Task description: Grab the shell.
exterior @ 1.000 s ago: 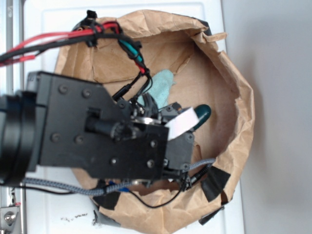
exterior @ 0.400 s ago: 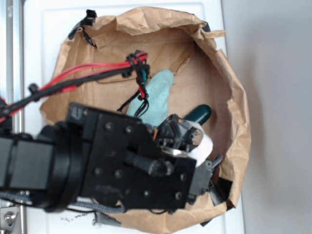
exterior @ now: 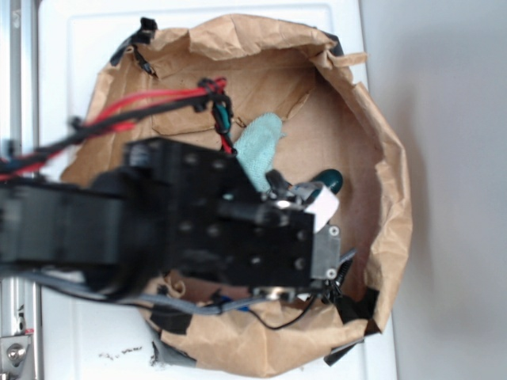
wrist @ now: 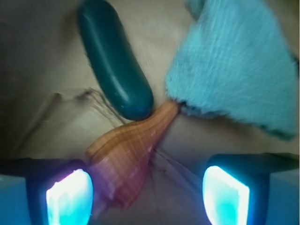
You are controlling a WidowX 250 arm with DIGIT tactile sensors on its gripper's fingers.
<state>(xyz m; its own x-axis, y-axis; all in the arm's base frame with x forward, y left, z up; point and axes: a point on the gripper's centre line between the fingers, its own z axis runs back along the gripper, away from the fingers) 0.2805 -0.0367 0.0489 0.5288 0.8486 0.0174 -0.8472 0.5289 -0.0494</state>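
Observation:
In the wrist view the orange-brown ridged shell (wrist: 131,150) lies on the brown paper, its pointed spire reaching up to the teal cloth (wrist: 239,61) and its wide end by the left fingertip (wrist: 70,194). My gripper (wrist: 147,194) stands open over it, the shell sitting left of centre between the jaws. A dark green capsule (wrist: 115,58) lies just above the shell, touching it. In the exterior view the black gripper (exterior: 305,229) covers the shell; only the capsule's end (exterior: 331,180) and part of the cloth (exterior: 257,146) show.
Everything lies inside a crumpled brown paper bag (exterior: 372,142) with raised walls, taped at its corners (exterior: 358,305), on a white surface (exterior: 79,47). Red and black cables (exterior: 135,119) run across the bag's left side.
The gripper has come down and shifted in the bag, covering more of the green capsule. The cables have swung lower across the left of the bag.

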